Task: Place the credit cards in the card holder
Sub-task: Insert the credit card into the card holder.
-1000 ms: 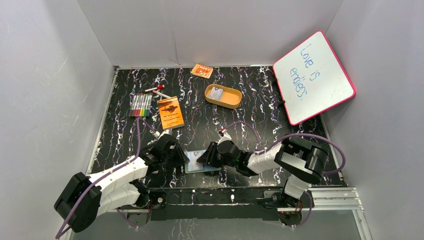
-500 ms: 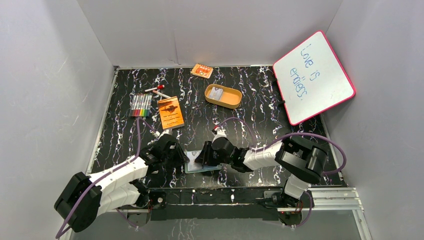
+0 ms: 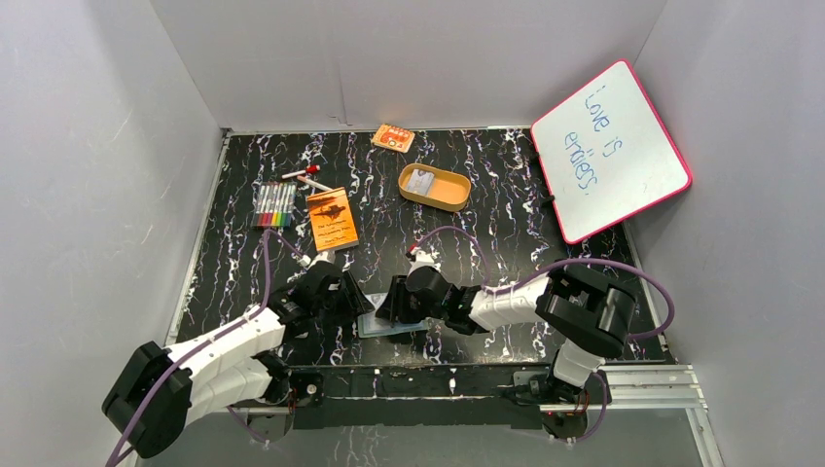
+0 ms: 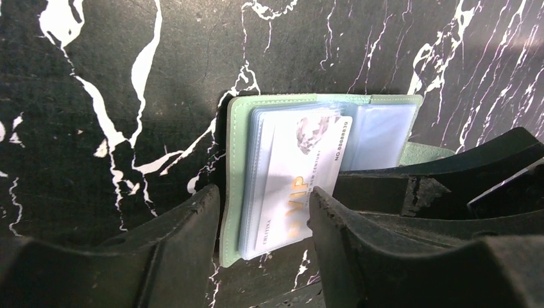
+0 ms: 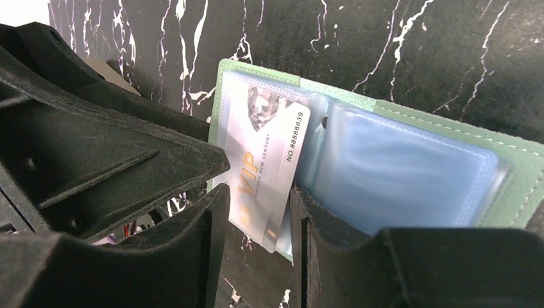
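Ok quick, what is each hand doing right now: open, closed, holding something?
Left hand: open, holding nothing.
Right hand: either side of the card; whether it grips it cannot be told.

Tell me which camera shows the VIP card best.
Right wrist: the VIP card is large there and its print is readable, one end tucked into the card holder. The left wrist view shows the card too, nearly as large and also readable. In the top view it is too covered to make out.
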Tool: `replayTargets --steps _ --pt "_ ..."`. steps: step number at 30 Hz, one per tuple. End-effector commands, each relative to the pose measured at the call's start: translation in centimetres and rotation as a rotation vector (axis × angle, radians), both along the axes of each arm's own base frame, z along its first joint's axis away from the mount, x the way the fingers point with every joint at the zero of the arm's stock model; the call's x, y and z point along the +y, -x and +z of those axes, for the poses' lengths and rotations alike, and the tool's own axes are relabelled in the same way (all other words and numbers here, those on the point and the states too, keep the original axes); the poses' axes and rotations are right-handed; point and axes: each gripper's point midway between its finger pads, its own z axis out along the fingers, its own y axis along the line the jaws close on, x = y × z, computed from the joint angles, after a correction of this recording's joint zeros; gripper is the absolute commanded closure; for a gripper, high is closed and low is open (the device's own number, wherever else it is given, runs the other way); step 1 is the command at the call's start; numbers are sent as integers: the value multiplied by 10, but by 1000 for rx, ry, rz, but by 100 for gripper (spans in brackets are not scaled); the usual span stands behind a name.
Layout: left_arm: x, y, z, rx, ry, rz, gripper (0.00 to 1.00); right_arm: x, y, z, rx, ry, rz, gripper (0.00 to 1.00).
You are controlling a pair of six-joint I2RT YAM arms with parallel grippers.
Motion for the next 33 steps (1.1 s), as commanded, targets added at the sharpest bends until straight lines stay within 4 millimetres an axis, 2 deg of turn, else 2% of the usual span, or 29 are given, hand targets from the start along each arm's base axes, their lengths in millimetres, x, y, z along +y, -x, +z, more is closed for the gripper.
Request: replayTargets --steps 1,12,20,27,33 --pt "15 12 -9 37 -63 9 47 11 -3 14 -22 -29 -1 52" --pt "6 10 -14 47 -37 -11 51 28 2 25 -78 -41 82 49" --pt "-1 11 -11 51 -4 -36 52 36 5 23 -84 -33 128 47" --pt "16 8 -5 22 -67 15 44 19 -4 33 -125 16 72 36" --pt "21 6 0 7 -85 37 41 8 -10 55 -162 15 33 32"
